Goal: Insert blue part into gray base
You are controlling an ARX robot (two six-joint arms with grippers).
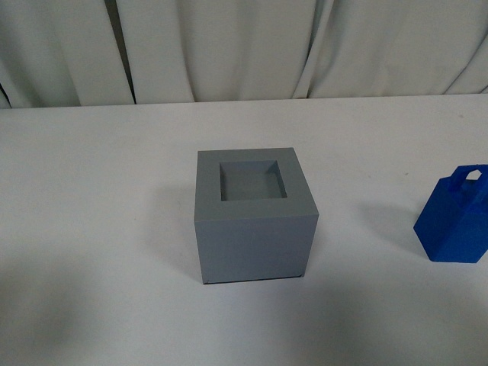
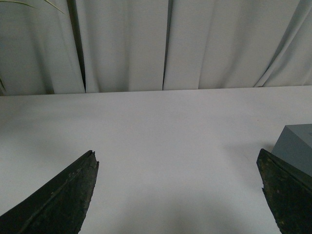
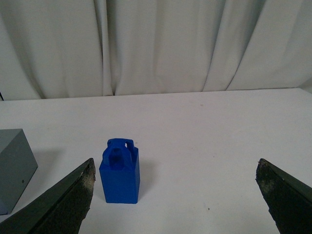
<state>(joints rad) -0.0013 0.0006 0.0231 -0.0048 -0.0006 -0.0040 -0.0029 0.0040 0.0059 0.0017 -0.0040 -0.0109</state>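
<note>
- Blue part (image 1: 455, 221) stands on the white table (image 1: 91, 191), at about 3 o'clock from the gray base (image 1: 255, 217) in the front view. The two are well apart, and the frame's edge cuts the part off.
- The right wrist view shows the blue part (image 3: 120, 178) upright on its square foot, with its loop handle on top and the hole in the handle visible.
- The base sits near the middle of the table, resting flat. The square recess (image 1: 255, 181) in its top face is open and holds nothing.
- The right gripper (image 3: 175, 161) is spread wide and grips nothing. The blue part stands ahead of it on the table, close to one dark finger (image 3: 63, 204) but not touching it.
- A corner of the base (image 3: 14, 165) shows at the edge of that same view, beyond that finger.
- The left gripper (image 2: 176, 153) is likewise spread wide with nothing in it. Only bare tabletop lies between its fingers (image 2: 63, 200).
- A corner of the base (image 2: 297, 146) shows just behind the other finger of the left gripper. They do not touch.
- Neither arm shows in the front view.
- A pale pleated curtain (image 1: 244, 46) hangs behind the table at 12 o'clock.
</note>
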